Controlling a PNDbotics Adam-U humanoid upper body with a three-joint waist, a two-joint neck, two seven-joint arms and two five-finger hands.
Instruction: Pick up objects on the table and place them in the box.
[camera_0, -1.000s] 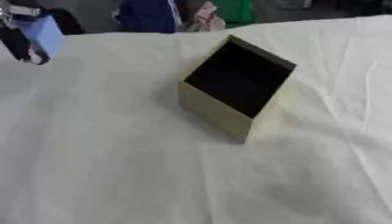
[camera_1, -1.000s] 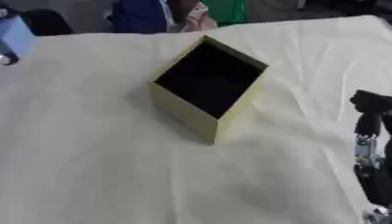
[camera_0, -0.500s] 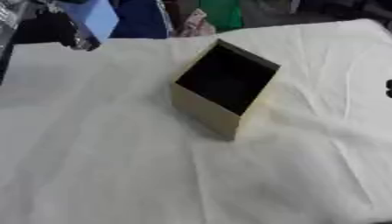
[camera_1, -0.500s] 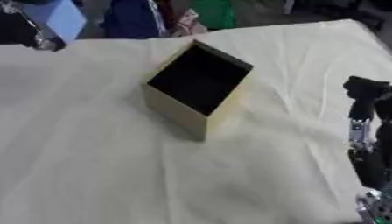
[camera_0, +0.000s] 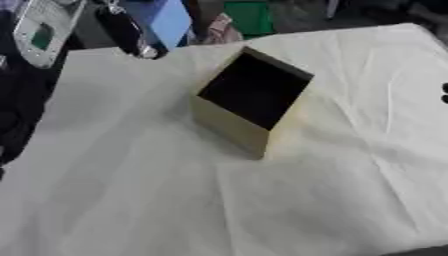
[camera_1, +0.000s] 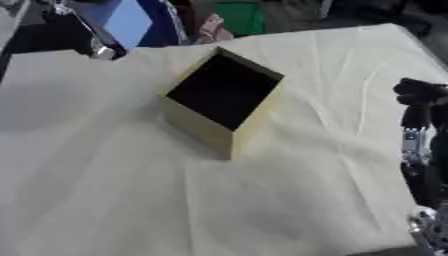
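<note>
I see the box (camera_0: 254, 102) sitting on the cream cloth of the table (camera_0: 175, 200), a little above the middle of the frame, its dark open mouth turned up and toward the upper right. Against half a second ago the whole picture has swung, so that is my camera moving; the box itself has not shifted on the cloth.

My left hand (camera_0: 131, 35) is at the upper left, near the table's far edge, fingers wrapped around a light blue object (camera_0: 166, 20); it has travelled rightward, closer to the box's far corner than before.

My right hand (camera_1: 424, 100) shows at the right edge, about where it was, and I cannot tell whether its fingers are curled or straight.
</note>
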